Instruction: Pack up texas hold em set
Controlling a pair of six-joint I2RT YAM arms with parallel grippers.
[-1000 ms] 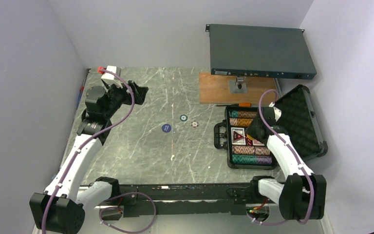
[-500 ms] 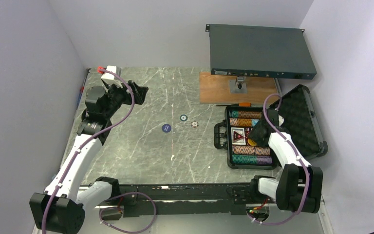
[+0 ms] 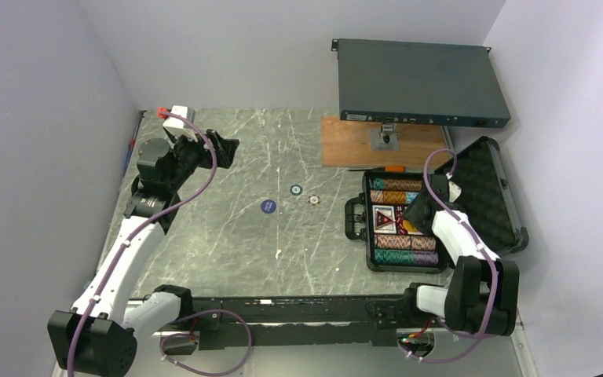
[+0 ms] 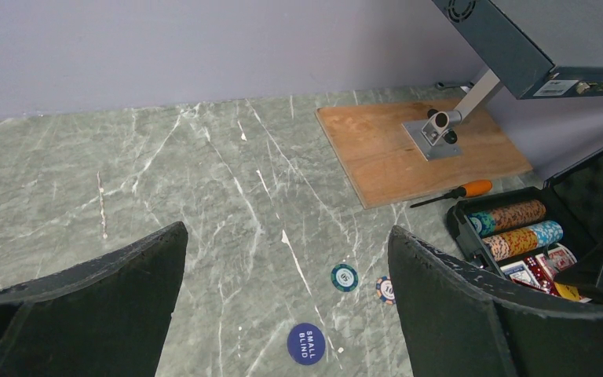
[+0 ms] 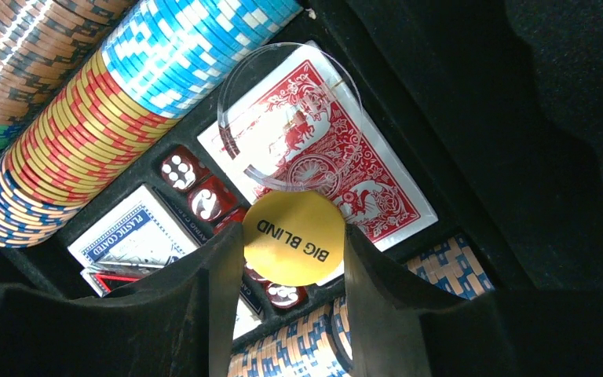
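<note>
While the right gripper (image 5: 290, 250) pinches the yellow BIG BLIND button (image 5: 294, 232) over the open case (image 3: 479, 196) at the right edge of the bench (image 3: 228, 236), lower it gently and release it flat.

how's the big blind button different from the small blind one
The big blind button is yellow; the small blind button is blue. The big blind is pinched in the right end effector over the open case; the small blind lies flat on the table. Both are round, lettered discs.

Pale lilac walls (image 3: 47, 86) — grey marbled tabletop (image 3: 228, 243), even light.
</note>
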